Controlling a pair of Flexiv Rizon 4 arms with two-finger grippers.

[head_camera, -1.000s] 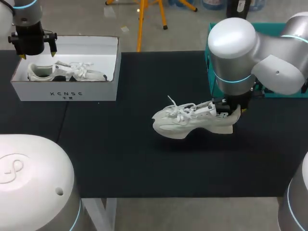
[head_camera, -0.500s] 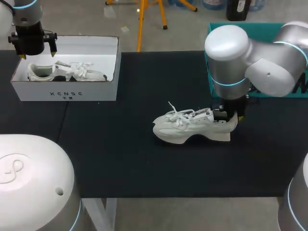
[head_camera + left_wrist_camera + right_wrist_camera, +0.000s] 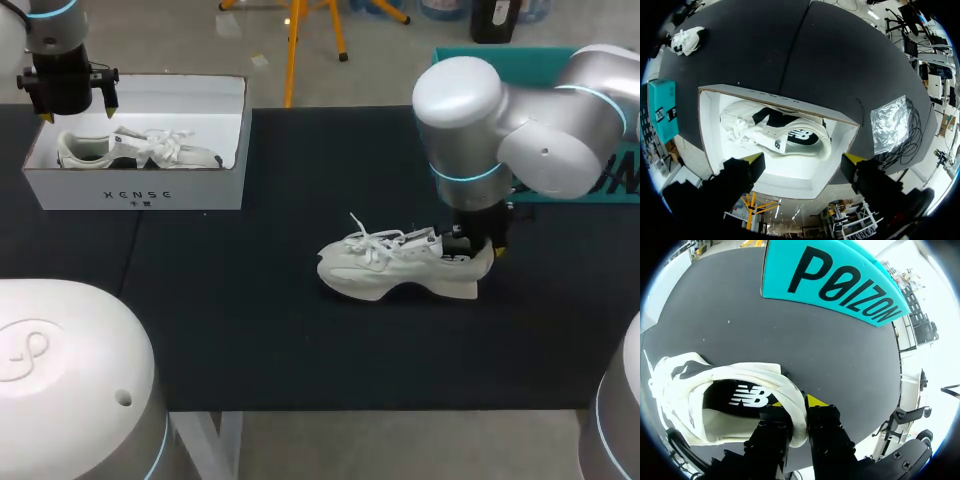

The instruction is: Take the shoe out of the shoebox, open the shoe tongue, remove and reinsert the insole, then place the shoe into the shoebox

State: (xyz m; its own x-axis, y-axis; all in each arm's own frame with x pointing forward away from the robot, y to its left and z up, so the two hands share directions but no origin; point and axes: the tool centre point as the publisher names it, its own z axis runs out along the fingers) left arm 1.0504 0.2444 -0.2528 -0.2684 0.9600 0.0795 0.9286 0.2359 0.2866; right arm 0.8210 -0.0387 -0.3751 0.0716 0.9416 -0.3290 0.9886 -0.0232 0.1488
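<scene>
From overhead, my right arm [image 3: 470, 130] covers the heel of the shoe [image 3: 385, 270], hiding the jaws there. At the right wrist its toe is lost past the rim; from the left wrist it's too small for detail.

Shoebox [image 3: 140, 190] far left on table [image 3: 300, 340], one shoe [image 3: 150, 150] inside, second shoe [image 3: 400, 268] right of centre, teal box [image 3: 840, 285] behind it

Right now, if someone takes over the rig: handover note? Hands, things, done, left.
Right hand: shut on the heel of the shoe, which sits on the table, insole inside.
Left hand: open, above the shoebox; a second shoe lies in it.
Done: shoe out of the box.
Left, as far as I can tell: open tongue, insole out and back, shoe into the shoebox.
</scene>
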